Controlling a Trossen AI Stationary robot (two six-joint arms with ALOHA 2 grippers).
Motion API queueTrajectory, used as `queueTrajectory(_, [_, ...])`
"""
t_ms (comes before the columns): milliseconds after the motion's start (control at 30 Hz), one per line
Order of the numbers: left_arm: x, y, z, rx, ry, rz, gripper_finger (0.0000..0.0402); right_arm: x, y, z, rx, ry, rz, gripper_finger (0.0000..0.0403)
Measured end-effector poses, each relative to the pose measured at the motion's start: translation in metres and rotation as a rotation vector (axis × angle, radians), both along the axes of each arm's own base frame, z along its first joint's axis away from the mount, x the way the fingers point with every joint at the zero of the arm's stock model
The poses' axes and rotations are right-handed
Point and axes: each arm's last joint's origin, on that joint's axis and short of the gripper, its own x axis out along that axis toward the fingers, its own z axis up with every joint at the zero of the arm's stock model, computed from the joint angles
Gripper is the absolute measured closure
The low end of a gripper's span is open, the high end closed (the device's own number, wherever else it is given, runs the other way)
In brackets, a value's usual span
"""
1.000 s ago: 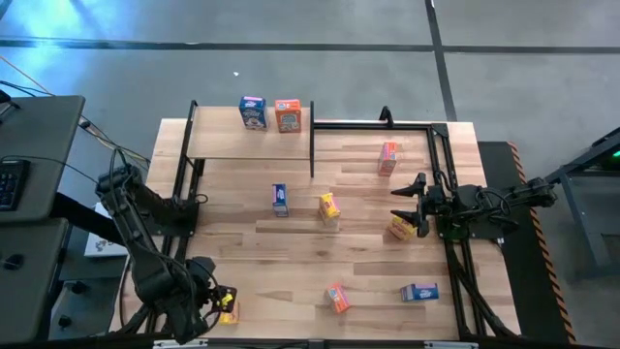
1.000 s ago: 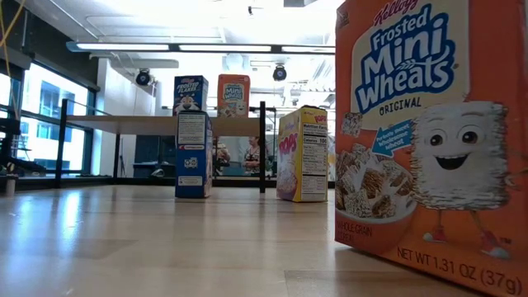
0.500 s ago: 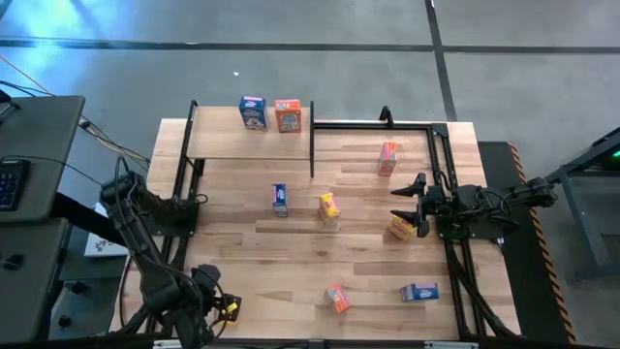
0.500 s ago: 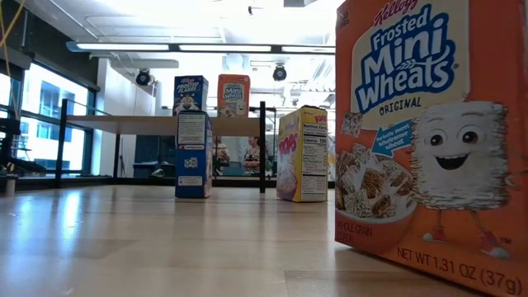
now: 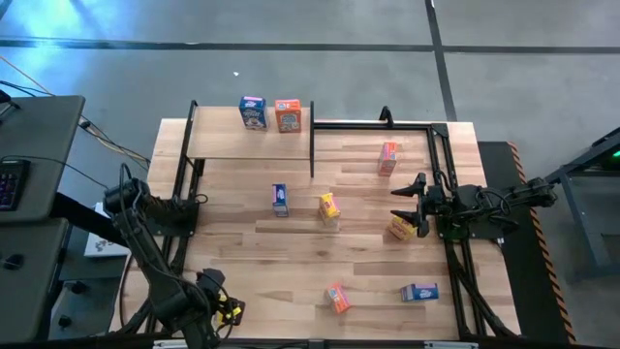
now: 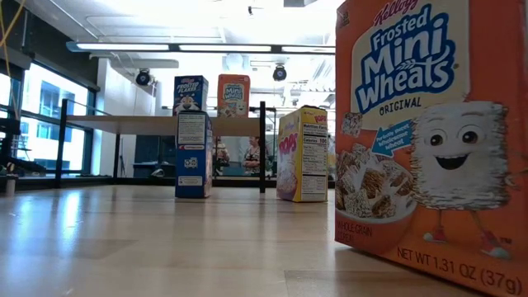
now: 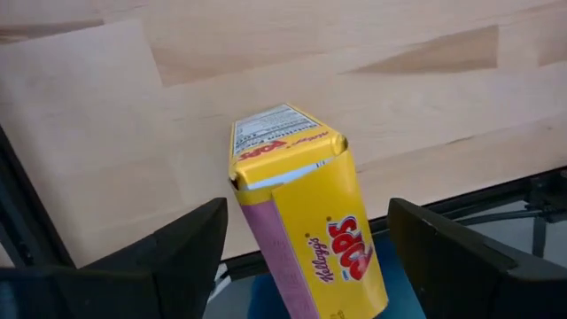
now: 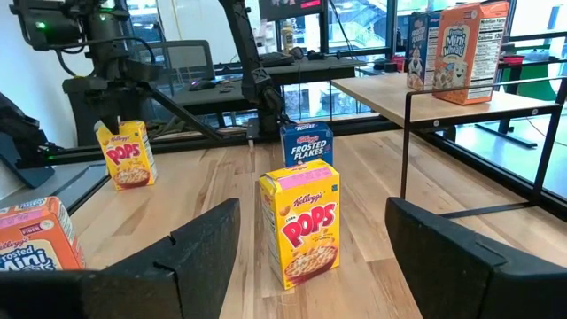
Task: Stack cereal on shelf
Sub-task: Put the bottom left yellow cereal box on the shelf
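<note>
**Two boxes shelved, yellow box between the left fingers**

The desk (image 5: 291, 242) carries the shelf (image 5: 223, 143) at its far-left corner, with a blue box (image 5: 253, 112) and an orange box (image 5: 288, 115) standing side by side near its far edge. Open plank lies in front of them, so there is room for more.

The left hand (image 5: 226, 309) sits at the desk's near-left corner, fingers wide around an upright yellow box (image 7: 301, 217) without pressing it. This looks like the start of a pick: close, lift, then carry across to the shelf.

The right hand (image 5: 408, 205) waits near the right edge, fingers spread, beside another yellow box (image 5: 400, 228). Loose boxes dot the middle and near edge.
</note>
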Motion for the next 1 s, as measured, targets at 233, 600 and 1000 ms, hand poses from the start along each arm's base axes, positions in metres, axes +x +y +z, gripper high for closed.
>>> queueTrajectory(233, [0.001,-0.002,-0.002,-0.002,-0.002,-0.006,0.0125,0.000,0.000,0.000,0.000,0.000,-0.001,0.0129])
queueTrajectory(600, [0.002,-0.002,-0.002,-0.013,-0.007,0.003,0.0215,0.000,0.000,0.000,0.000,0.000,0.000,0.0129])
queueTrajectory(1000, [0.007,0.011,0.009,0.011,-0.013,-0.114,0.0239,0.000,0.000,0.000,0.000,0.000,0.000,0.0129])
